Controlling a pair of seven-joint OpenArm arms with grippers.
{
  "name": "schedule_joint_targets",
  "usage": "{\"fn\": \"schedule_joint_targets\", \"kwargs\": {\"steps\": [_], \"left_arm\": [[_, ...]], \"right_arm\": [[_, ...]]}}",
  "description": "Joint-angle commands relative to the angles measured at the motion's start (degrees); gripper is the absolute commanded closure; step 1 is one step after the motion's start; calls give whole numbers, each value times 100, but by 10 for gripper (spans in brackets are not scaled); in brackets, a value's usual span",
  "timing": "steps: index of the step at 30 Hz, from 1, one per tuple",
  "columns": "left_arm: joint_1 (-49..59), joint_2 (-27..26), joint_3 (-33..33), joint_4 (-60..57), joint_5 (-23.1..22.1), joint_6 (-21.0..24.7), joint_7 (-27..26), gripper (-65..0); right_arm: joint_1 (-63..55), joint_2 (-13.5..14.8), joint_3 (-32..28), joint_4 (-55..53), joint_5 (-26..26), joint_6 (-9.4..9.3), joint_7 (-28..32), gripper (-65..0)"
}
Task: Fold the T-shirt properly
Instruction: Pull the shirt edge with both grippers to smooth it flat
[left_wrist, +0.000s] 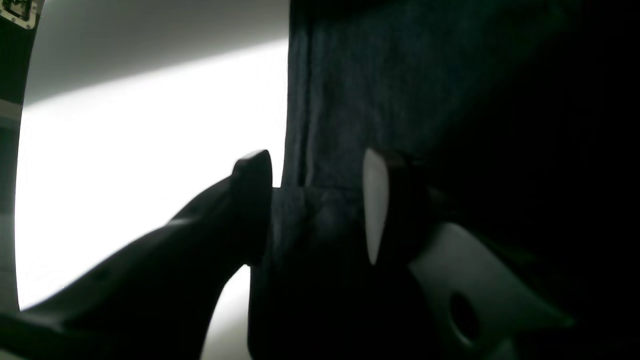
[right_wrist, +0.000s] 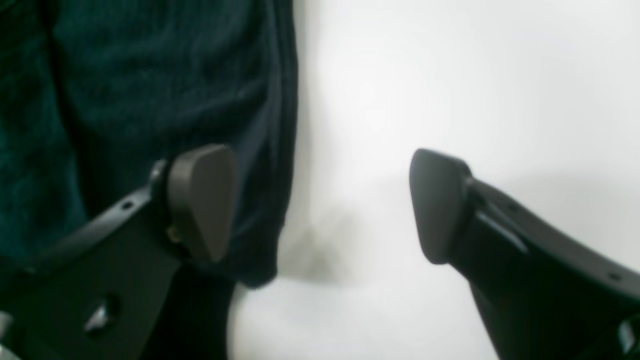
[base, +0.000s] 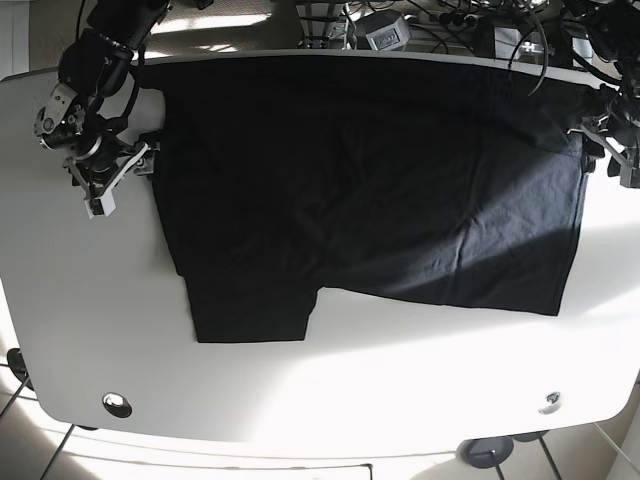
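I see left gripper (left_wrist: 320, 205) part open over the T-shirt (base: 360, 180) edge. Right gripper (right_wrist: 320, 205) is spread wide, one pad over the shirt's edge, the other over bare tabletop (base: 90, 330). Shirt lies flat on the tabletop, mostly unfolded

You had the black T-shirt (base: 360, 180) spread flat across the far half of the white table, mostly smooth with light wrinkles, one sleeve pointing toward the near-left, its right edge dipping into shadow.
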Motion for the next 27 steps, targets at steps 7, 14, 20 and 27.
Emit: {"fn": "schedule_joint_targets", "kwargs": {"steps": [7, 14, 20, 27], "left_arm": [[-39, -149, -66, 62, -95, 14, -139, -268], [-39, -149, -49, 62, -95, 14, -139, -268], [-39, -149, -40, 62, -95, 14, -139, -268], [-47, -149, 180, 62, -95, 14, -139, -268]], "right_arm": [[-64, 76, -304, -354, 87, 8, 121, -322], [-73, -65, -401, -363, -115, 8, 165, -44], [419, 480, -533, -512, -845, 8, 473, -22], [1131, 1069, -867, -1734, -836, 8, 1273, -25]]}}
